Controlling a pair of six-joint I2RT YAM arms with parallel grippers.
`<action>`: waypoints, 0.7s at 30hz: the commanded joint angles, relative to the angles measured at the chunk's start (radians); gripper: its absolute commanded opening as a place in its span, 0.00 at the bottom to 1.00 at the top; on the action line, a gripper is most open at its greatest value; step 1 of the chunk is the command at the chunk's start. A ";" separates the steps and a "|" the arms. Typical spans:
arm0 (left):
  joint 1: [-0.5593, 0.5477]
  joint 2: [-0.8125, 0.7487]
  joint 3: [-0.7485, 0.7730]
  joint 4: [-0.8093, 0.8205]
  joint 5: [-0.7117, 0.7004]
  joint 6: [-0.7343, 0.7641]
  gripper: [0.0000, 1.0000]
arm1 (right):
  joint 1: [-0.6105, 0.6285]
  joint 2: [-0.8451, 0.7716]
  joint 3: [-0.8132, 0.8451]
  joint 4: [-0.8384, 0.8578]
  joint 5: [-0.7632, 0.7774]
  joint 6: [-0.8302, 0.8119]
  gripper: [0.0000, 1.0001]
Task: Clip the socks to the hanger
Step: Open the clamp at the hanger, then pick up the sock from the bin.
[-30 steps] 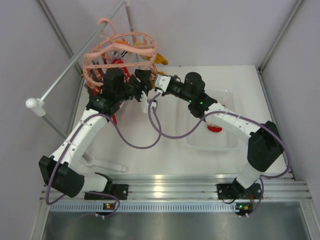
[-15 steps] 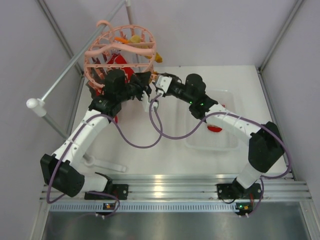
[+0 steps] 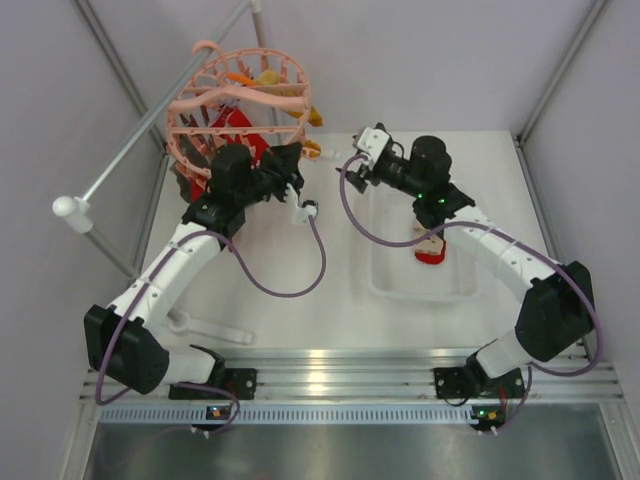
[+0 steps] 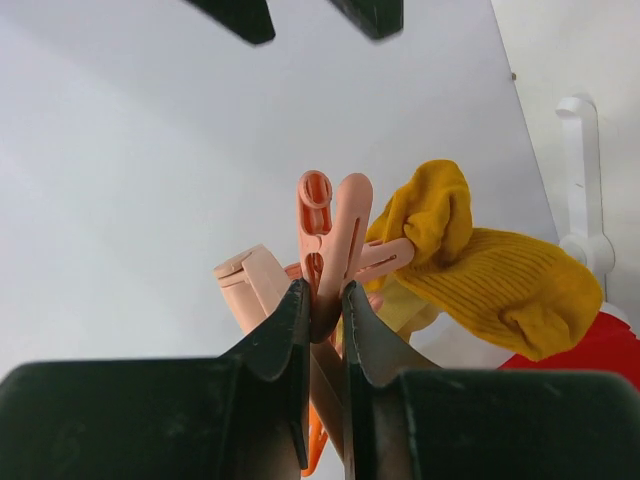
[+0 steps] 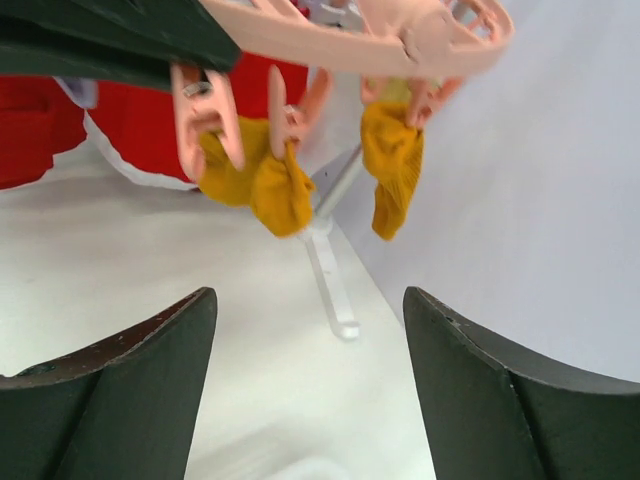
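The salmon-pink hanger [image 3: 240,95] hangs at the back left, with red socks [image 3: 248,140] and a mustard-yellow sock [image 3: 313,116] clipped to it. My left gripper [image 3: 292,165] is at the hanger's right side, shut on one pink clip peg [image 4: 332,250] beside the yellow sock [image 4: 470,265]. My right gripper [image 3: 362,148] stands apart to the right, open and holding nothing [image 5: 308,300]. Its view shows the hanger ring [image 5: 380,35], two yellow sock pieces [image 5: 265,180] [image 5: 392,165] and red socks [image 5: 140,120] dangling. One more red sock [image 3: 430,250] lies in the tray [image 3: 390,285].
The grey metal rail [image 3: 150,130] with a white ball end [image 3: 68,208] runs diagonally at the left. A white plastic piece [image 3: 210,328] lies on the table near the left arm's base. A white stand foot [image 5: 330,270] stands under the hanger. Walls close in on three sides.
My right gripper has let go, opened and pulled away to the right of the hanger. My left gripper has closed on a clip peg. The hanger has swung back to level.
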 commanded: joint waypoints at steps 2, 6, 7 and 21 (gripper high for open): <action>-0.002 -0.022 -0.018 0.022 0.030 -0.004 0.00 | -0.105 -0.080 -0.031 -0.105 -0.055 0.134 0.75; -0.002 -0.028 -0.019 0.023 0.033 -0.003 0.00 | -0.200 -0.098 -0.026 -0.345 -0.099 0.220 0.74; -0.002 -0.030 -0.019 0.023 0.034 0.000 0.00 | -0.214 -0.101 -0.028 -0.393 -0.102 0.223 0.73; -0.002 -0.035 -0.013 0.010 0.048 -0.003 0.00 | -0.412 -0.087 -0.219 -0.714 0.091 -0.137 0.53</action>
